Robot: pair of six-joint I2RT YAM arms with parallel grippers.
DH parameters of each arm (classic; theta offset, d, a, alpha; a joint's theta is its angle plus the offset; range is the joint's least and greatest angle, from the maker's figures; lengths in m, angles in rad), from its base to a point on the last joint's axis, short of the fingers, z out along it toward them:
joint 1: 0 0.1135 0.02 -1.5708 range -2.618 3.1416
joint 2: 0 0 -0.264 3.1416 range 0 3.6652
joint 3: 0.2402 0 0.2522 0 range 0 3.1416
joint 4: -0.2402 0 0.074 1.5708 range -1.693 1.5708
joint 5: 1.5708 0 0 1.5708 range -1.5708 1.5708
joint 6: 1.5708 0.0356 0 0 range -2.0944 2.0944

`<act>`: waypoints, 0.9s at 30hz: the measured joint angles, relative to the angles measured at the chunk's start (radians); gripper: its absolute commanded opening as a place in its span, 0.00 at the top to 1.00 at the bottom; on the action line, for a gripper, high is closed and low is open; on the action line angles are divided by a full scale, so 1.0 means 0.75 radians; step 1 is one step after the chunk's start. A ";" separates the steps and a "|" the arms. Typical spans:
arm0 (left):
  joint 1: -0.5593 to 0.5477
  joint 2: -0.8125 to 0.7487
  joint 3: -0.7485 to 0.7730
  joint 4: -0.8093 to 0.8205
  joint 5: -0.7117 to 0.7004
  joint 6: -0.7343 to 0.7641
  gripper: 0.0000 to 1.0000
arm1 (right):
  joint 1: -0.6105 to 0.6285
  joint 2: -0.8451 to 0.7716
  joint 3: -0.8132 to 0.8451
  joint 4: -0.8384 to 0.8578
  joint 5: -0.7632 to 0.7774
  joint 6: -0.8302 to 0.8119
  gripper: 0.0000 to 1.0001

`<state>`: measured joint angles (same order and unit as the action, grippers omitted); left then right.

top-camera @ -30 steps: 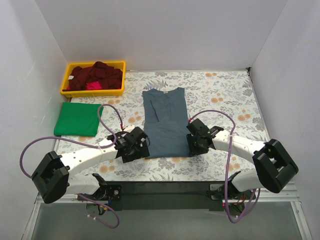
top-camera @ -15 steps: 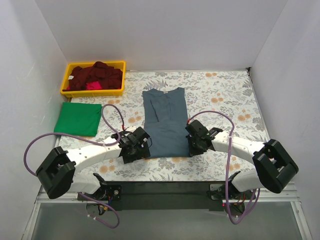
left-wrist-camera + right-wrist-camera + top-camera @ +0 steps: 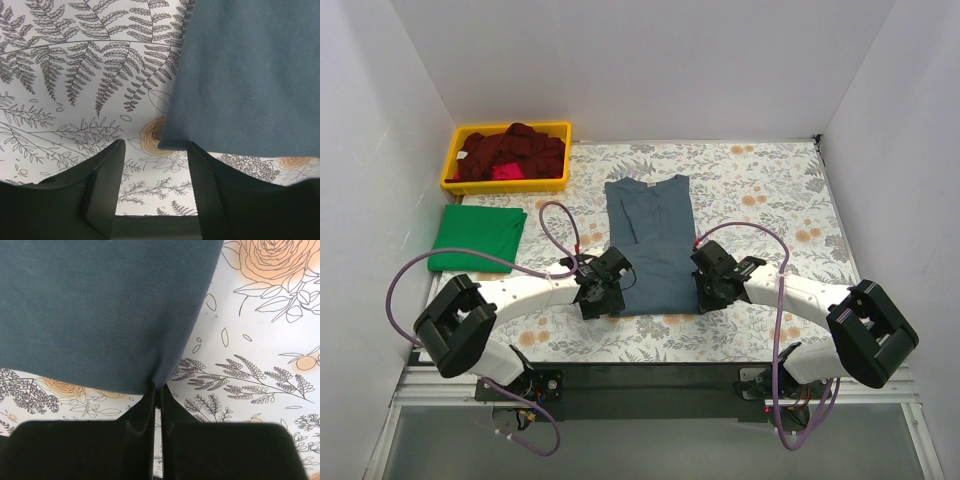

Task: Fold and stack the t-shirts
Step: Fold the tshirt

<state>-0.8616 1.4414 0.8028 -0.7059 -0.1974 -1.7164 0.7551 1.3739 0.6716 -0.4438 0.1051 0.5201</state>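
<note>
The slate-blue t-shirt (image 3: 650,245) lies flat on the floral surface (image 3: 770,195) between my two arms, collar at the far end and hem towards me. My right gripper (image 3: 156,389) is pinched tight on the hem just left of the shirt's near right corner, and the cloth puckers where the fingertips meet. My left gripper (image 3: 156,149) is closing, now about half open and low over the surface at the near left corner, holding nothing. That corner of the cloth sits just beyond the gap between the two fingers (image 3: 107,185). Off to the left, well apart from both grippers, a green t-shirt (image 3: 477,238) lies folded. Beyond it, a yellow bin (image 3: 558,182) holds dark red t-shirts (image 3: 515,148) and a pink one (image 3: 502,172).
</note>
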 measured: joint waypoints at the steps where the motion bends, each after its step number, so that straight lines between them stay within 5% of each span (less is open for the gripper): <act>1: 0.000 0.018 0.006 0.001 0.002 0.003 0.51 | 0.000 0.000 0.000 0.000 0.000 0.000 0.99; 13: -0.050 0.183 0.111 -0.032 0.003 0.034 0.62 | 0.010 0.001 0.001 0.001 0.011 -0.002 0.99; 16: -0.058 0.199 0.127 -0.037 0.003 0.034 0.68 | 0.010 0.001 0.002 0.000 0.011 -0.004 0.99; 21: -0.062 0.217 0.140 -0.012 0.015 0.027 0.97 | 0.012 0.001 0.004 0.000 0.012 -0.011 0.99; 27: -0.073 0.190 0.109 0.013 0.031 0.021 1.00 | 0.018 -0.005 -0.004 -0.003 0.004 -0.032 0.99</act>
<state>-0.9165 1.5837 0.8845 -0.6964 -0.1741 -1.7008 0.7685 1.3701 0.6685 -0.4458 0.1081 0.4961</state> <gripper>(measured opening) 0.042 0.041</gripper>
